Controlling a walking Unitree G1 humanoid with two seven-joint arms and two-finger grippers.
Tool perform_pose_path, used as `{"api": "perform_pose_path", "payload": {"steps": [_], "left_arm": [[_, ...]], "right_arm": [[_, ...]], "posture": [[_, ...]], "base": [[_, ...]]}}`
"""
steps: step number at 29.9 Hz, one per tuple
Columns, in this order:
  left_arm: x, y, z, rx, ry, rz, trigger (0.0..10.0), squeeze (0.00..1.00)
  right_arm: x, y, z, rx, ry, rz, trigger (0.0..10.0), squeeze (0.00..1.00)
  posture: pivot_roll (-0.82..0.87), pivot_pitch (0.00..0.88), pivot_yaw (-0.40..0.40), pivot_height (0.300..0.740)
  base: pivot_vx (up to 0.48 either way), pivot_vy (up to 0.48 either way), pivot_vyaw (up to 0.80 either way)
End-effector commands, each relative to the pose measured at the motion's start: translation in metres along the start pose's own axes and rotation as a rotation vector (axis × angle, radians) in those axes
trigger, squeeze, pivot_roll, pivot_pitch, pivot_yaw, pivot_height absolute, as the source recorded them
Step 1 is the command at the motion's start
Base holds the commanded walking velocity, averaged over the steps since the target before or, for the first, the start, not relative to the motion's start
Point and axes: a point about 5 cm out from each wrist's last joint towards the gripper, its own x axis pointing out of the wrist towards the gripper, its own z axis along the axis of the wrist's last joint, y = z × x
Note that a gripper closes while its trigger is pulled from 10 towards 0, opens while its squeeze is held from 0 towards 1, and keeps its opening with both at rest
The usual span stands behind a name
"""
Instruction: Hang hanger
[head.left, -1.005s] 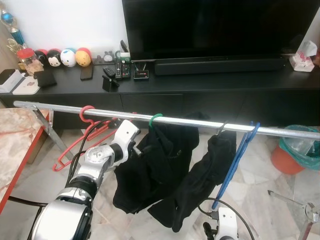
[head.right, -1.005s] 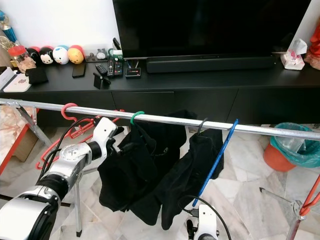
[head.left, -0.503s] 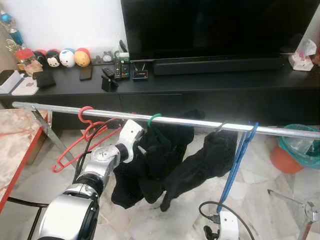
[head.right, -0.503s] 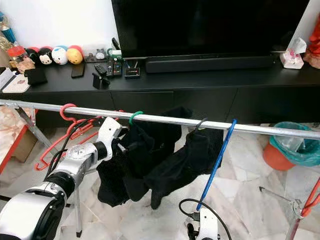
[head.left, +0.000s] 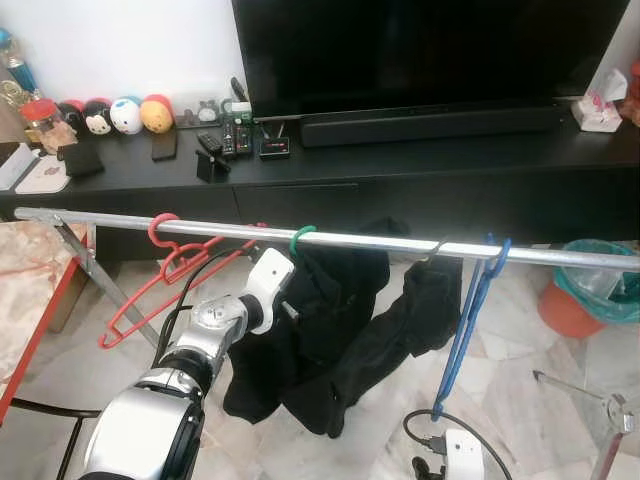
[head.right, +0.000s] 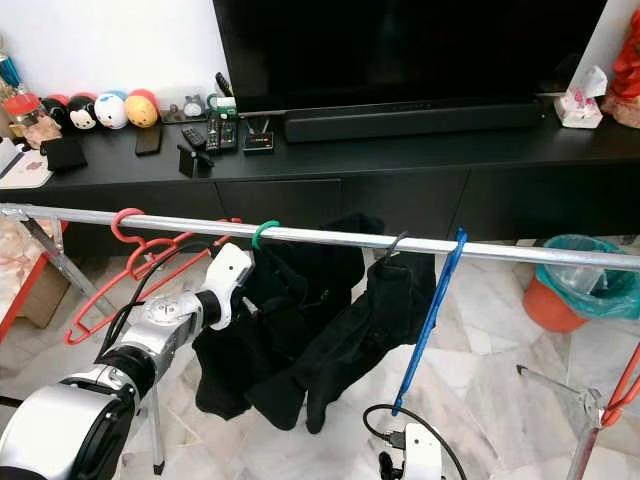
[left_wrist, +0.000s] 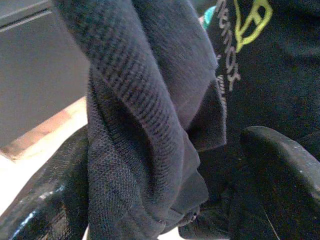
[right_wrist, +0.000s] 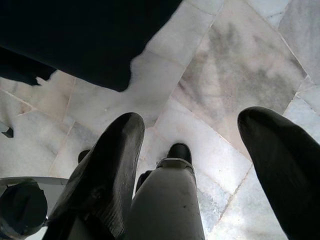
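Note:
A metal rail (head.left: 380, 243) crosses the room. On it hang red hangers (head.left: 165, 270), a green hanger (head.left: 301, 237) carrying a black garment (head.left: 335, 320), a second black garment (head.left: 425, 300) on a dark hook, and a bare blue hanger (head.left: 465, 320). My left gripper (left_wrist: 160, 175) is raised just under the rail beside the green hanger. It stands open with a fold of the black cloth (left_wrist: 150, 115) between its spread fingers (left_wrist: 280, 165). My right gripper (right_wrist: 192, 125) hangs open low over the marble floor.
Behind the rail stands a black TV console (head.left: 400, 180) with a TV, remotes and round toys. An orange bin (head.left: 590, 295) with a green bag sits at the right, a red-edged table (head.left: 30, 300) at the left. A rack leg (head.left: 600, 400) is on the floor, and a cable loops from my right gripper above it.
The left gripper has slid down and right along the black garment toward the green hanger. The cloth bunched up half a second ago and now hangs looser. The view has shifted slightly.

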Motion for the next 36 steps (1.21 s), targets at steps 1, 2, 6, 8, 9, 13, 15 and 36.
{"api": "perform_pose_path", "payload": {"steps": [1,2,6,8,9,13,15,36], "left_arm": [[-0.001,-0.002,-0.006,0.0,0.035,-0.021,10.0,0.0],[-0.001,-0.002,-0.006,0.001,0.036,-0.022,10.0,0.0],[-0.002,0.002,-0.004,0.005,0.028,0.019,10.0,0.0],[-0.002,0.003,-0.004,0.0,0.026,0.03,8.0,0.0],[-0.003,0.004,-0.004,-0.004,0.025,0.037,8.0,0.0],[-0.003,0.005,-0.006,-0.008,0.036,0.054,0.0,0.0],[-0.003,0.004,-0.007,-0.007,0.042,0.051,0.0,0.0],[-0.007,0.003,-0.018,-0.017,0.073,0.072,0.0,0.0]], "right_arm": [[-0.001,0.0,-0.002,0.011,0.003,0.003,10.0,0.0],[-0.001,0.0,-0.002,0.011,0.003,0.004,10.0,0.0],[-0.001,0.0,-0.002,0.005,0.003,0.013,10.0,0.0],[-0.001,0.0,-0.002,0.005,0.003,0.013,10.0,0.0],[-0.001,0.001,-0.002,0.005,0.003,0.014,10.0,0.0],[-0.001,0.002,-0.002,0.006,0.002,0.014,10.0,0.0],[-0.001,0.002,-0.002,0.007,0.002,0.015,10.0,0.0],[-0.001,0.006,-0.005,0.011,0.01,0.025,10.0,0.0]], "posture": [[-0.21,0.042,0.065,0.74],[-0.21,0.042,0.065,0.74],[-0.2,0.039,0.066,0.74],[-0.21,0.039,0.066,0.74],[-0.21,0.039,0.066,0.74],[-0.2,0.037,0.068,0.74],[-0.2,0.037,0.068,0.74],[-0.2,0.042,0.073,0.74]], "base": [[0.0,0.0,0.0],[0.0,0.0,0.0],[0.0,0.0,0.0],[0.0,0.0,0.0],[0.0,0.0,0.0],[0.0,0.0,0.0],[0.0,0.0,0.0],[0.0,0.0,0.0]]}}
